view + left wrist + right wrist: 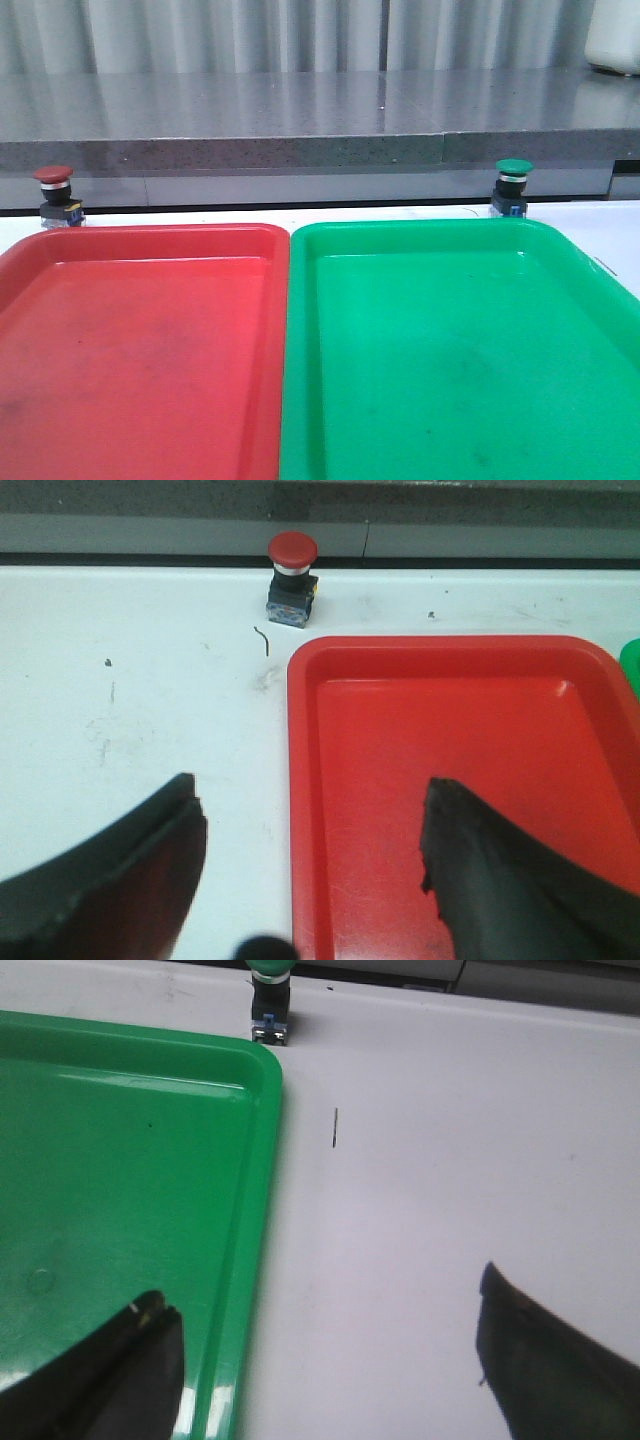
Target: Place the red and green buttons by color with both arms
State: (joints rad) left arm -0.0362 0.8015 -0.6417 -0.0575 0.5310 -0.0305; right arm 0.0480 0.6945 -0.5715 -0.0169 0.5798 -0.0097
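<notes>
The red button [55,196] stands upright on the white table beyond the red tray's far left corner; it also shows in the left wrist view [292,578]. The green button [512,187] stands upright beyond the green tray's far right corner, cut off at the picture's edge in the right wrist view [270,998]. My left gripper [312,825] is open and empty, straddling the red tray's left rim, well short of the red button. My right gripper [322,1315] is open and empty, straddling the green tray's right rim. Neither gripper shows in the front view.
The red tray [140,340] and green tray [450,350] lie side by side, touching, and hold nothing. A grey stone ledge [300,120] runs behind the buttons. White table surface [450,1160] lies outside each tray [150,700].
</notes>
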